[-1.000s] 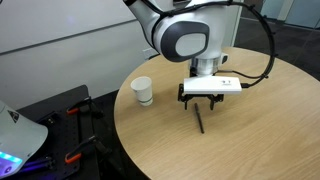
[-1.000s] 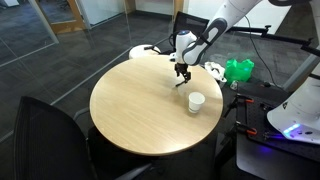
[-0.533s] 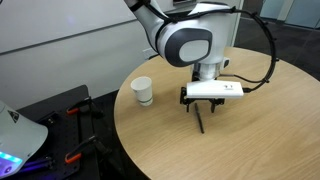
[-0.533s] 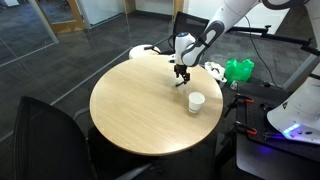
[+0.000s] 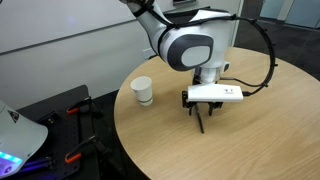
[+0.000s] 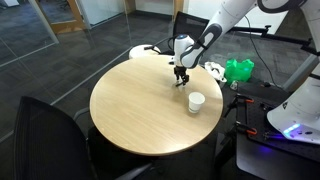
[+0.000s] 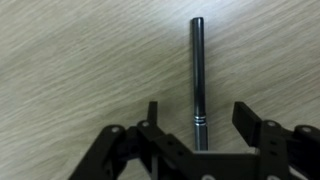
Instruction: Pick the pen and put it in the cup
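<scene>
The pen [image 7: 198, 75], thin and dark grey-black, lies flat on the wooden table and runs straight up the wrist view. My gripper [image 7: 200, 118] is open and hangs right above it, one finger on each side of the pen's near end, not touching it. In an exterior view the gripper [image 5: 205, 112] is low over the table with the pen [image 5: 201, 124] under it. The white paper cup [image 5: 142, 91] stands upright near the table's edge, to the left of the gripper; it also shows in an exterior view [image 6: 196, 102], with the gripper [image 6: 180, 78] beyond it.
The round wooden table [image 5: 250, 150] stands among black office chairs [image 6: 45, 135]. A green object [image 6: 238, 70] and white gear sit beside the table. A white device with a blue light [image 5: 15, 140] stands off the table.
The gripper has sunk a little towards the pen and shifted slightly. The pen and cup have not moved.
</scene>
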